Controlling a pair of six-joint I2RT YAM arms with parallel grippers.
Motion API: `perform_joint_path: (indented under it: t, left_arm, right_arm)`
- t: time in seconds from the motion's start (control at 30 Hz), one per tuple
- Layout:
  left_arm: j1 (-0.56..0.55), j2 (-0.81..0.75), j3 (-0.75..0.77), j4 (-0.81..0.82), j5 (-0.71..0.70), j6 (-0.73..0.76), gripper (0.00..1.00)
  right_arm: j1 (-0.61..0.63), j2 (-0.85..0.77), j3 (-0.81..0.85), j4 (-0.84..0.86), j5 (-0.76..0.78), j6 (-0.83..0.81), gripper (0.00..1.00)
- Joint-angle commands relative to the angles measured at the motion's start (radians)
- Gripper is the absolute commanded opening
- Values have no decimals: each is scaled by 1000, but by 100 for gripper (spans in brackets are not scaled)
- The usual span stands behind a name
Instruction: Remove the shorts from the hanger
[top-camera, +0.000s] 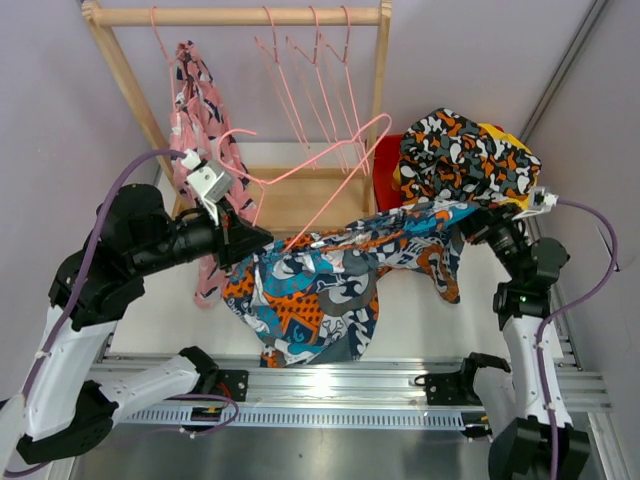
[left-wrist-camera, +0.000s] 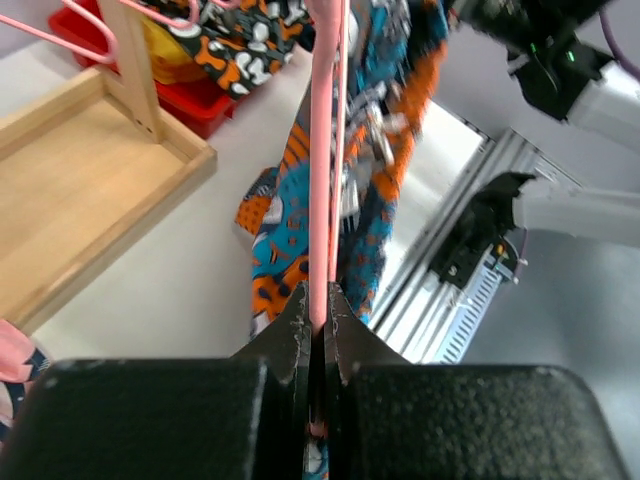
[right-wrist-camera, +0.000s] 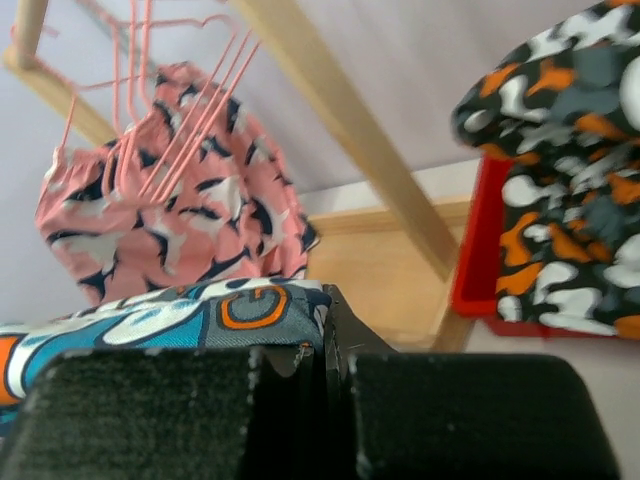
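The blue-orange-white patterned shorts (top-camera: 320, 285) hang stretched between my grippers above the table. My left gripper (top-camera: 240, 235) is shut on a pink wire hanger (top-camera: 330, 160), seen in the left wrist view as two pink wires (left-wrist-camera: 322, 150) clamped at my gripper (left-wrist-camera: 318, 300), with the patterned shorts (left-wrist-camera: 375, 130) draped behind. My right gripper (top-camera: 470, 215) is shut on the shorts' edge (right-wrist-camera: 200, 315), pinched at my gripper (right-wrist-camera: 325, 335). Pink shorts (top-camera: 200, 100) hang on the rack. Camouflage shorts (top-camera: 465, 155) lie over yellow fabric (top-camera: 497, 129) in a red bin. Navy shorts are out of view.
A wooden rack (top-camera: 240, 15) carries several empty pink hangers (top-camera: 310, 60); its tray base (top-camera: 300, 195) lies behind the shorts. The red bin (top-camera: 385, 160) stands at the back right. An aluminium rail (top-camera: 330, 380) runs along the near edge.
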Motion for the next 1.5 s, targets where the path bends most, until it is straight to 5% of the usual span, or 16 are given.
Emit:
perform_joint_path:
  t: [0.0,0.23,0.4,0.73,1.0,1.17,1.23,1.33,1.47]
  left_arm:
    - [-3,-7,11,142,-85,-25,0]
    - [-3,17,-62,446,-97,-166,0]
    - [-3,24,-75,463,-91,-188,0]
    - [-3,-107,-61,265,-287,-85,0]
    - [-3,-214,-117,141,-375,-79,0]
    - [-3,-217,-131,118,-376,-79,0]
    - [-3,-217,-133,118,-391,-74,0]
    - [-3,-214,-151,119,-451,-73,0]
    - [-3,-182,-159,106,-551,-79,0]
  right_arm:
    - [136,-74,-32,58,26,-21,0]
    - [797,-136,72,-173,240,-275,0]
    - [1012,-84,234,-362,512,-434,0]
    - [833,175,875,-536,650,-658,0]
    - [312,750,1602,-553,582,-525,0]
    - [240,1117,2083,-446,652,-507,0]
    - [207,1201,2086,-419,687,-506,0]
    - [193,1173,1848,-379,719,-500,0]
    - [197,1027,1141,-145,729,-430,0]
